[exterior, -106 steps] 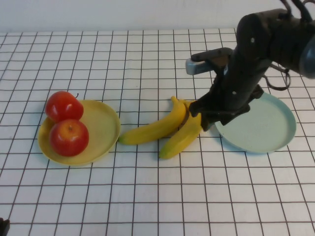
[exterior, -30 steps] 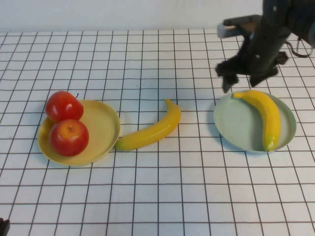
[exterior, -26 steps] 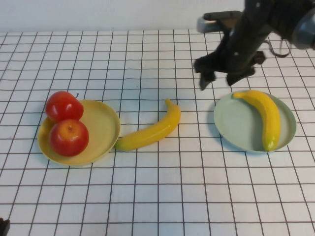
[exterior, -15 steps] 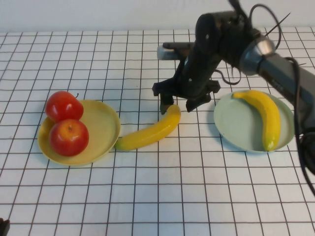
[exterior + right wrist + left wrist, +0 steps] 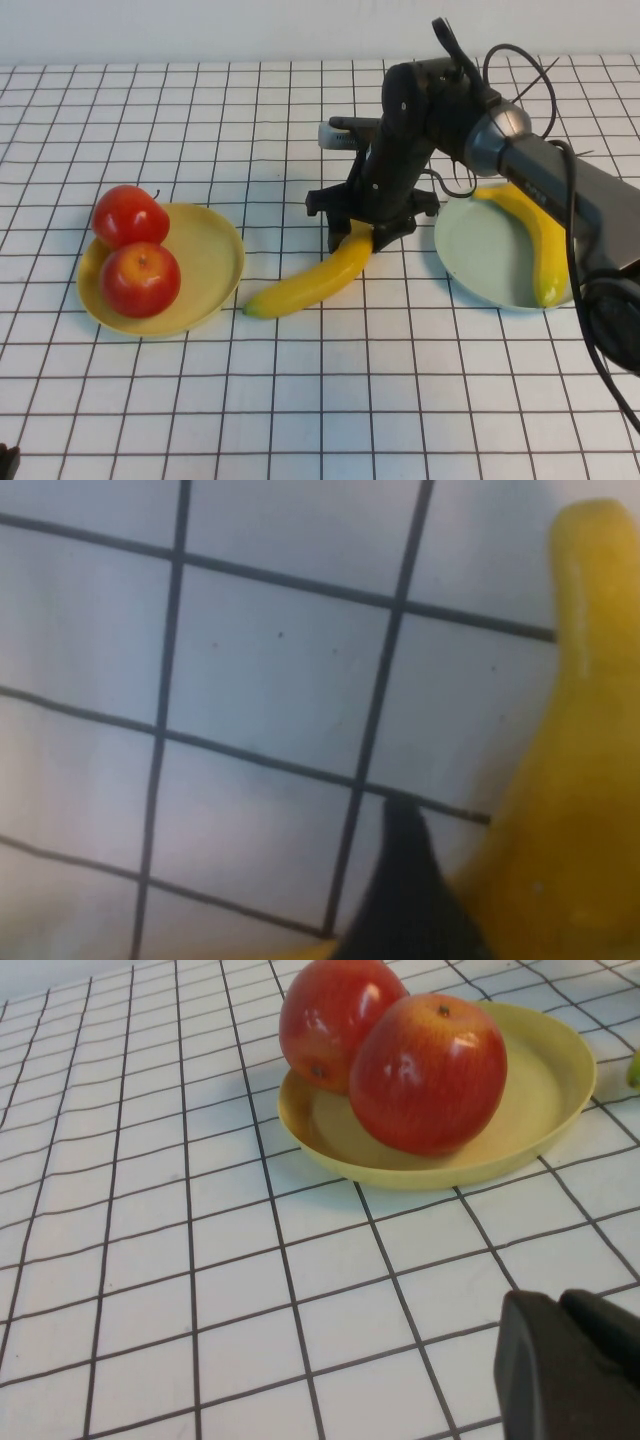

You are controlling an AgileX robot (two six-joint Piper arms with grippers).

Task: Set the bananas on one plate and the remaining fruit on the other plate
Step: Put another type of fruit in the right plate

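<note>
One banana (image 5: pixel 300 280) lies on the table between the plates. My right gripper (image 5: pixel 360 235) is down over its far end, open, with a finger on each side of it. In the right wrist view the banana (image 5: pixel 570 780) fills one side beside a dark fingertip (image 5: pixel 400 900). The other banana (image 5: pixel 545 240) lies on the pale blue-green plate (image 5: pixel 480 260). Two red apples (image 5: pixel 130 215) (image 5: pixel 140 280) sit on the yellow plate (image 5: pixel 210 250). My left gripper (image 5: pixel 565 1360) is shut and empty, parked near the table's front left, with the apples (image 5: pixel 430 1070) and yellow plate (image 5: pixel 540 1080) ahead of it.
The table is a white cloth with a black grid. The right arm and its cables (image 5: pixel 520 170) reach over the far right edge of the blue-green plate. A white wall runs along the back edge.
The right gripper left one banana on the blue-green plate, swung left and came down over the second banana's far end. That banana has shifted slightly.
</note>
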